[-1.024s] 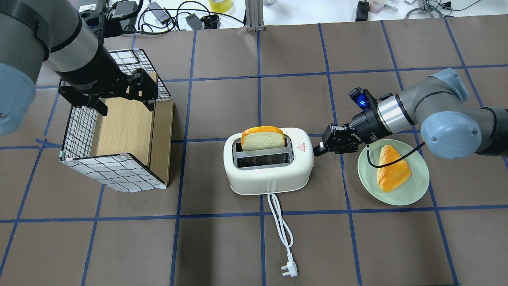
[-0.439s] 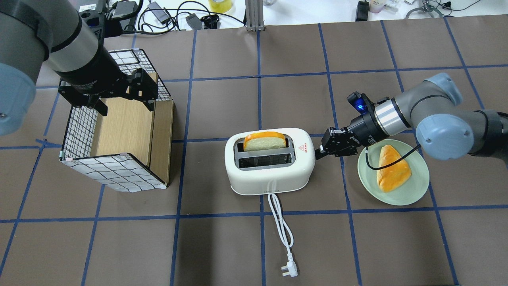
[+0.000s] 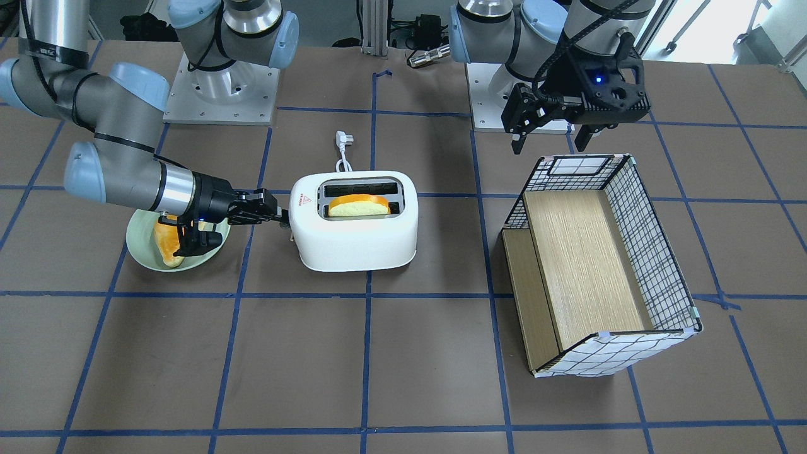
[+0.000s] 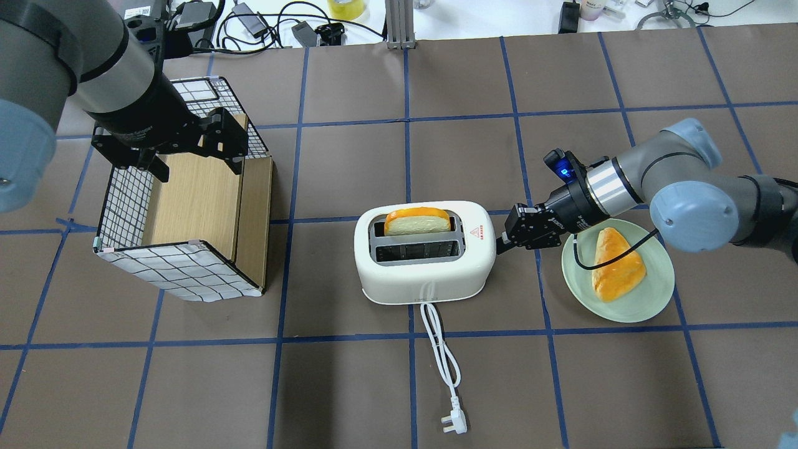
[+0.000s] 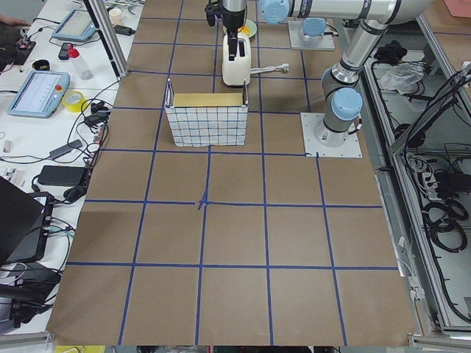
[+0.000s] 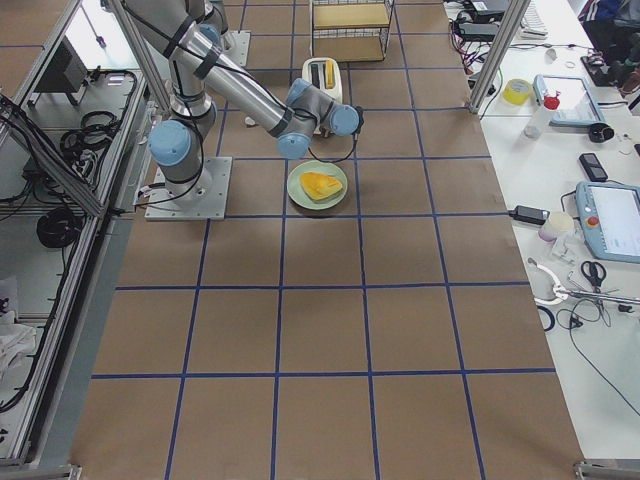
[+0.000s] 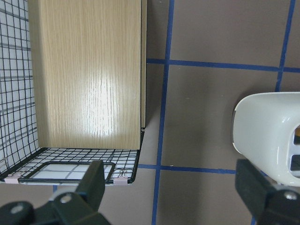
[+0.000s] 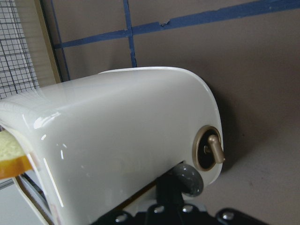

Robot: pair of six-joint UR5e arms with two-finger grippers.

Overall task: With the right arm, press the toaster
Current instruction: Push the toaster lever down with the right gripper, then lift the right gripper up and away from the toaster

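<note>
A wood-lined grid box (image 4: 187, 212) is recorded directly beneath the left gripper (image 4: 196, 163). A green plate (image 4: 648, 302) carrying a bread wedge (image 4: 617, 265) is recorded just behind the right gripper (image 4: 499, 240). A bread slice (image 4: 416, 221) is noted near that gripper's tips, ahead of them.

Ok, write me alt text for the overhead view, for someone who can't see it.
The right gripper, shut, sits at the lever end of a white toaster mid-table, with a bread slice in its far slot. The left gripper hangs open over a grid-patterned box; a green plate holds more bread.
</note>
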